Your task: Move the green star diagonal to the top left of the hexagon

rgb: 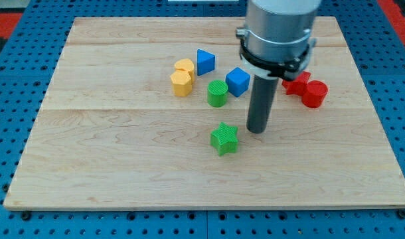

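My tip (pixel 256 130) just right of star (pixel 224 139).

No text, label, brand, number or sign could be read anywhere in the view. The wooden board (pixel 123 133), the coloured blocks on it and the arm's grey housing (pixel 279 26) near the board's top edge all showed plain, unmarked surfaces.

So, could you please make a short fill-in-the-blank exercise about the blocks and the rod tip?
1. My tip stands just to the view's ___ of the green star.
2. The green cylinder lies between the yellow blocks and the ___ cube.
3. The red blocks number ___.

Missing: right; blue; two
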`<state>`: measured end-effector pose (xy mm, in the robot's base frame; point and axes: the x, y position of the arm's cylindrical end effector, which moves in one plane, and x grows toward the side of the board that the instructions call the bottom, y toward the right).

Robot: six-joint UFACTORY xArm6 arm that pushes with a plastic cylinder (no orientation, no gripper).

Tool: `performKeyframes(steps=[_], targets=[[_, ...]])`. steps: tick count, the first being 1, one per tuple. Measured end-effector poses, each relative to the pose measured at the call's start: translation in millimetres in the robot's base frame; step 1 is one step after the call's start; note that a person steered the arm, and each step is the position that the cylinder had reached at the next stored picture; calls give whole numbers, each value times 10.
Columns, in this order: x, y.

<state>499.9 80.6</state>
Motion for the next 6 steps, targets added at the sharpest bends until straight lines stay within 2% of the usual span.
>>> performKeyframes(steps=[1,2,4,5,6], targets=[[485,-230],[90,-810],[-1190,-1957],[-1768,-2129],[-1868,-2359]])
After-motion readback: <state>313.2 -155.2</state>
